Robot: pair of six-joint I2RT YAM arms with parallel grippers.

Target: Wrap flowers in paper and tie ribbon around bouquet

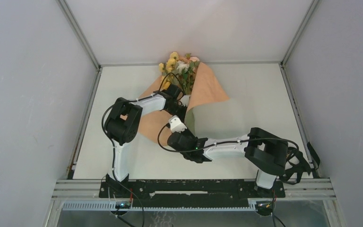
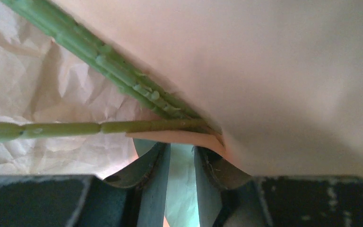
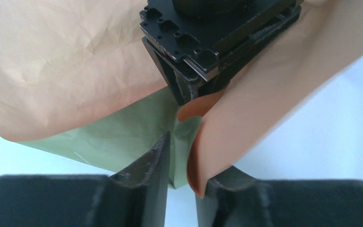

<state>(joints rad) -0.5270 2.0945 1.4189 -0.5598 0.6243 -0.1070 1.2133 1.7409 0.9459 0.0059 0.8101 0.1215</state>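
White arms [image 1: 119, 158], black joints; dark-grey left gripper [image 2: 182, 147] and right gripper [image 3: 182, 158].

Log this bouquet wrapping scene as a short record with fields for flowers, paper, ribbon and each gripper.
flowers: on the paper, blooms toward the far edge of the table
paper: partly folded, mostly peach side showing, olive patch by the grippers
ribbon: not seen in any view
left gripper: by the stems, paper edge at its tip, grip unclear
right gripper: jaws apart, paper edge between them

Flowers [image 1: 178, 66] on the paper [image 1: 210, 90] at the table's [image 1: 257, 99] far middle; left hand [image 1: 184, 102] just behind right hand [image 1: 179, 120]
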